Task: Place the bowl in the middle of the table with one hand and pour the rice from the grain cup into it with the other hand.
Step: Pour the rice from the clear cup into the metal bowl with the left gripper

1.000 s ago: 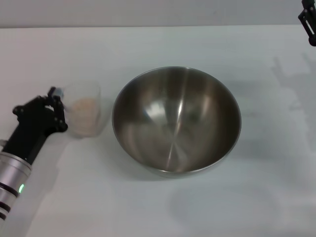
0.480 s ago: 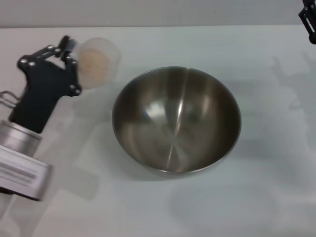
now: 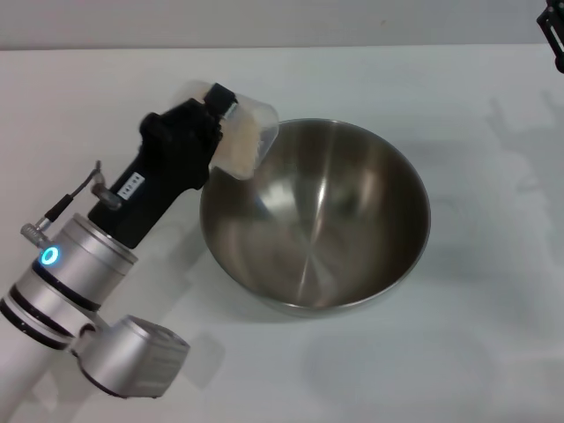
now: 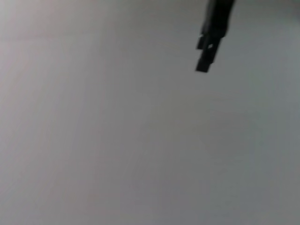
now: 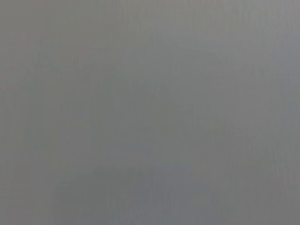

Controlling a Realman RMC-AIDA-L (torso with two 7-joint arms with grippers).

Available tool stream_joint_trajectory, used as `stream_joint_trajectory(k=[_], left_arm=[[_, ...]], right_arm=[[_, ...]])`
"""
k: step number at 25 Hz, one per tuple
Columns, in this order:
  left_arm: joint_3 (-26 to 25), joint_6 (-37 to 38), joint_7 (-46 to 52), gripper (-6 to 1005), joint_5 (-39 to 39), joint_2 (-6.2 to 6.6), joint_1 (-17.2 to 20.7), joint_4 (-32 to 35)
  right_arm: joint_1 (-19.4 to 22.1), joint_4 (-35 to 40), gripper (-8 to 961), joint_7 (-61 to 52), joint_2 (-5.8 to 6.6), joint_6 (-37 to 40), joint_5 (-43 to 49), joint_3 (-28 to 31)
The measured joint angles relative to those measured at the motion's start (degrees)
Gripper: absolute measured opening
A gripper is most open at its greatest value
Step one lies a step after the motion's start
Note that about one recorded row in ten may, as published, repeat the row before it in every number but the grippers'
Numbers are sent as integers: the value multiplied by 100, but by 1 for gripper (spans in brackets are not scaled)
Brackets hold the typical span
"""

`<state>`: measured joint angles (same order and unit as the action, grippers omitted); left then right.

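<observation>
My left gripper is clenched on the grain cup, held off the table — tipped on its side, mouth at the bowl's far-left rim. Rice sits banked inside the cup. The bowl stands mid-table, with no grains visible in it. My right gripper — parked at the far right edge; it is open.

A pale grey wall runs as a band along the far edge of the head view. No other non-task item is distinguishable in any view.
</observation>
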<state>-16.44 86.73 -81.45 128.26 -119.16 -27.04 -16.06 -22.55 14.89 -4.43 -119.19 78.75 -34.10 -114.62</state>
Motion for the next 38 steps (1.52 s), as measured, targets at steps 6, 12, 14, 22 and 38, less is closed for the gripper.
stream_joint_trajectory(k=[6,12,14,22,38], left_arm=[[152,-98,-1659,30,115,-2,-26,-120],[168,-160,-2685,30,280,-2,-61,-187],[171,-184,-2757,29,280,-2,-62,-193],[174,-232,-2920,30,287,-2,-88,-163],[178,-297,-3215,37,588,-2,-100,-107]], right_arm=[[-3,-23,817,2,1,-1,0,57],[-11,-38,817,13,1,-8,0,82],[-13,-42,817,13,1,-14,0,82],[-52,-92,817,13,7,-42,0,81],[-62,-100,816,22,10,-43,0,160]])
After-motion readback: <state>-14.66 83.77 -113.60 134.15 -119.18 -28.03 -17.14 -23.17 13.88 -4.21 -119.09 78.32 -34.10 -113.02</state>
